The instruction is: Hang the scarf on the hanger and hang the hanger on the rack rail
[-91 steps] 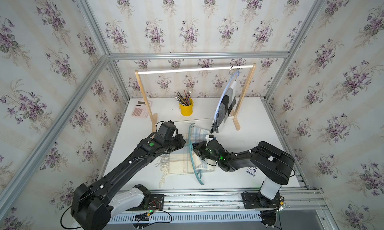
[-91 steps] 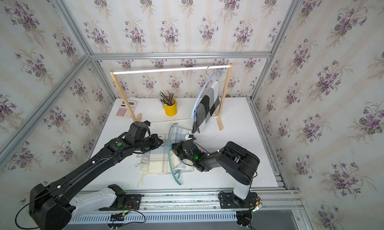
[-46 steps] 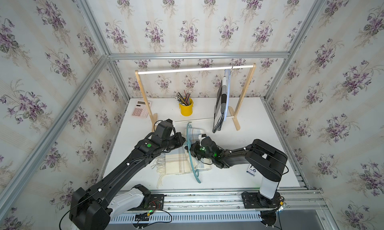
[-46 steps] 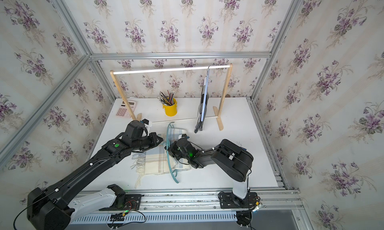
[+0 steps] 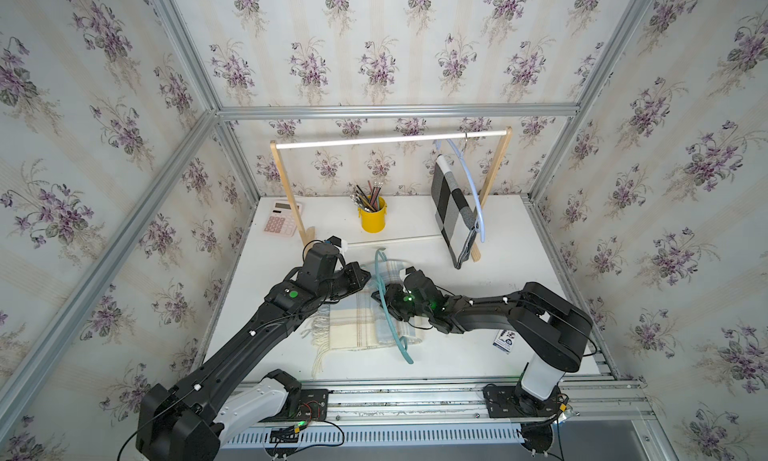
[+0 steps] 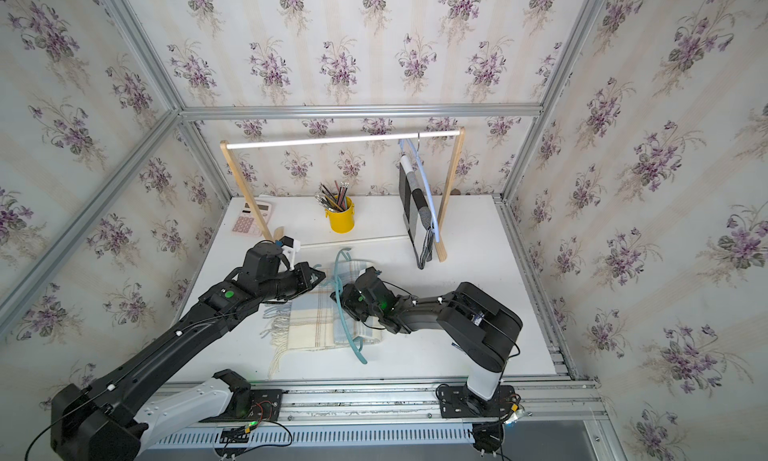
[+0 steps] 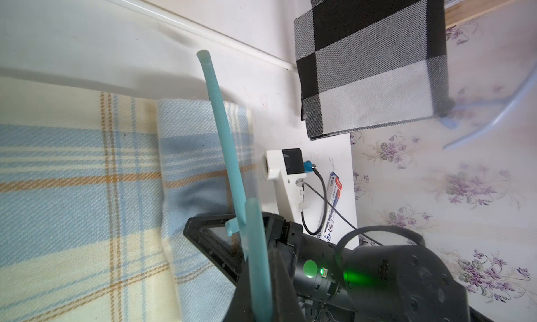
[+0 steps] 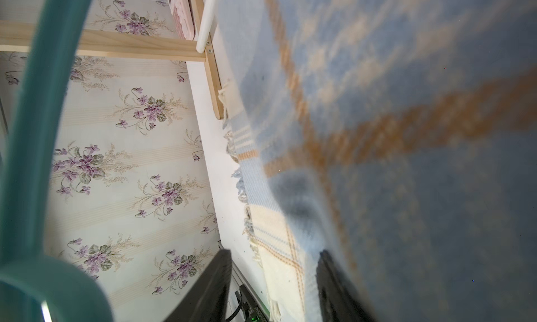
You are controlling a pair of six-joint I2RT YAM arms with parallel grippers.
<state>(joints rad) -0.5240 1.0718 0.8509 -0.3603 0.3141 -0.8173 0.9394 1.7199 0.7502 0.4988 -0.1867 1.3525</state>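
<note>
A cream and blue plaid scarf lies flat on the white table. A teal hanger stands on edge across it, with cloth on both sides of its frame. My left gripper is shut on the hanger near its top. My right gripper lies low on the scarf, just right of the hanger. Its jaws stand apart, and the scarf's folded edge runs between them.
A wooden rack with a white rail stands at the back. A pale blue hanger with a black and grey checked scarf hangs at its right end. A yellow pencil cup, a pink calculator and a small packet also sit on the table.
My right gripper was shut on the scarf and has opened. Both arms shifted only a little with the hanger and scarf. The checked scarf on the rack has swung round.
</note>
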